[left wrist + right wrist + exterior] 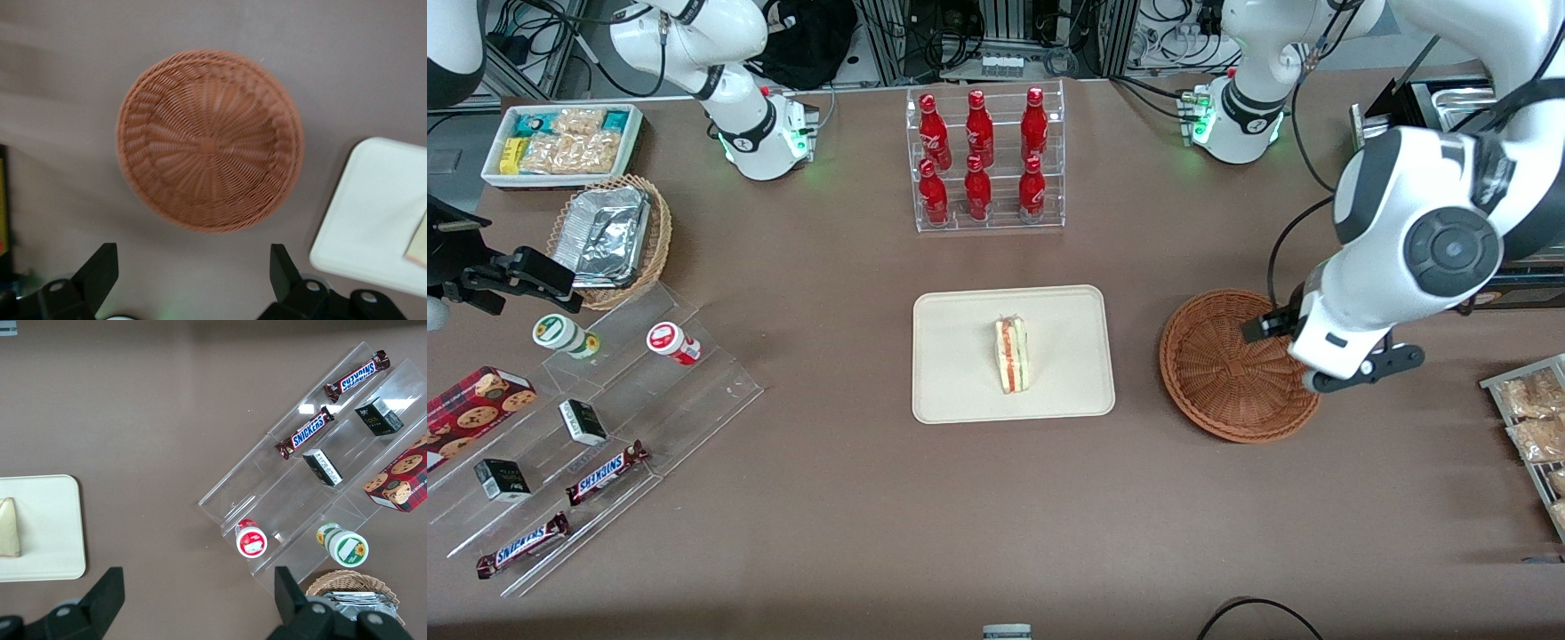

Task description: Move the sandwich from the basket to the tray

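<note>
Sandwich (1011, 356) rests on the tray (960, 391), well apart from the gripper (193, 280); judged light, soft, slippery-wrapped (best held across its flat bread faces). Basket (1227, 373) lies empty directly beneath the gripper, whose fingers (100, 270) are spread apart, pointing downward, holding nothing.

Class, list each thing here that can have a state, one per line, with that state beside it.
sandwich: lying on the tray, wrapped, free of any grip.
tray: flat on the table, holding only the sandwich.
basket: upright, empty.
tool: above the basket, fingers apart, holding nothing.
red bottles: upright in their clear rack, capped.
</note>
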Action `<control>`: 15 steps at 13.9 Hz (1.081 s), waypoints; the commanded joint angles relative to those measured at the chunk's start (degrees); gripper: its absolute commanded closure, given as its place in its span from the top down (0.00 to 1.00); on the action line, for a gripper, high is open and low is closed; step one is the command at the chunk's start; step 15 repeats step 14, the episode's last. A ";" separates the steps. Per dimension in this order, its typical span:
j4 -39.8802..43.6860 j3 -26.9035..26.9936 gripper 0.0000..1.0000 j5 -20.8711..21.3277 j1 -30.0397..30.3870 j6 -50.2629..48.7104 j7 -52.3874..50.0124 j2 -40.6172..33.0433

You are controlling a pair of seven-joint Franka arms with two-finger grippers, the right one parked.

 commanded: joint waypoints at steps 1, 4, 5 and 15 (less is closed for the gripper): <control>-3.28 -0.27 1.00 -0.73 3.43 -3.25 6.25 -6.05; -2.84 2.70 1.00 -1.95 4.41 -6.51 13.98 -8.78; -2.75 4.89 1.00 -2.66 3.97 -7.39 16.09 -9.92; 1.29 9.40 1.00 -2.93 3.79 -8.46 22.79 -11.87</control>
